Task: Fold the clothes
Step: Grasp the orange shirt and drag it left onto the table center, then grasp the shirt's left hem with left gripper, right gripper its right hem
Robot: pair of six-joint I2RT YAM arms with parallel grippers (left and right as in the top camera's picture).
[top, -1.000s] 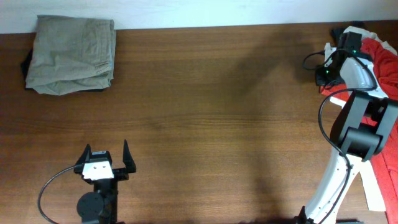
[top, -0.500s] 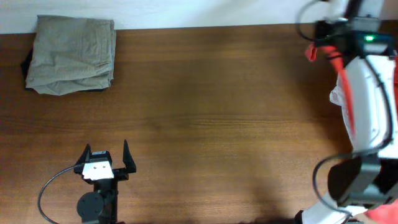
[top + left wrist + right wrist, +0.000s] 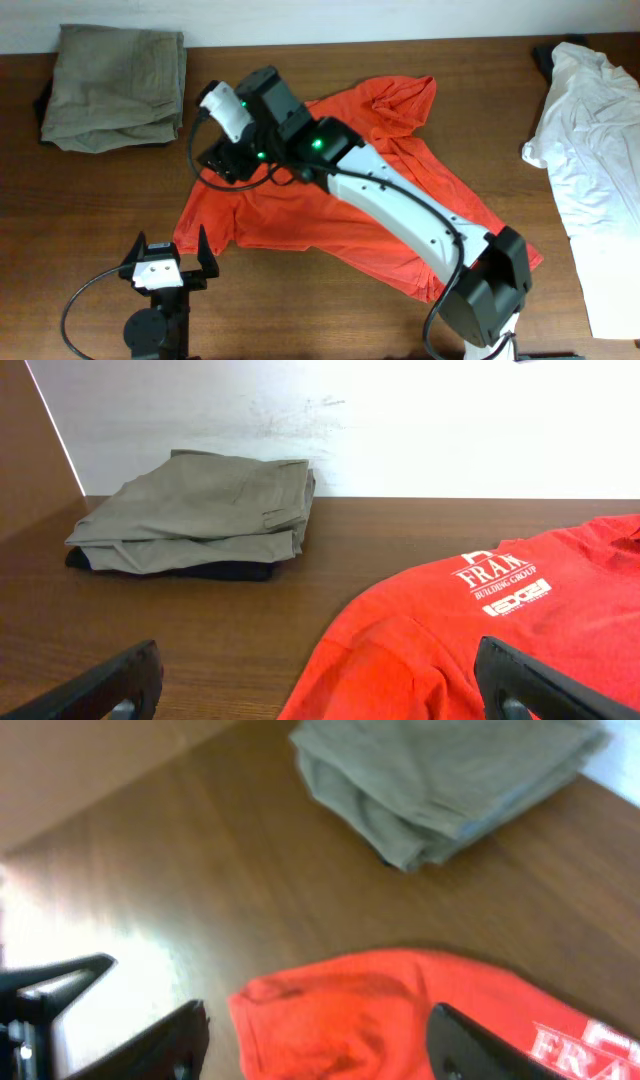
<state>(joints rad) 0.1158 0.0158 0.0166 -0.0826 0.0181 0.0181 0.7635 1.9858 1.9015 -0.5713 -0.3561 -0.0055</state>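
Right gripper (image 3: 228,165), jaws apart and empty, hovered above one edge of the red-orange T-shirt (image 3: 340,215) lying spread across the table (image 3: 480,100), while the left gripper (image 3: 168,255) stood open just beside its corner.

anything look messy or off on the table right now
Yes. The red-orange T-shirt lies skewed across the table, wrinkled, its top corner bunched rather than spread flat. A white garment sits crumpled at the right edge. The folded khaki garment in the far left corner looks tidy.

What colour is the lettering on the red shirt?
White lettering on the red-orange T-shirt; clearest in left wrist view.
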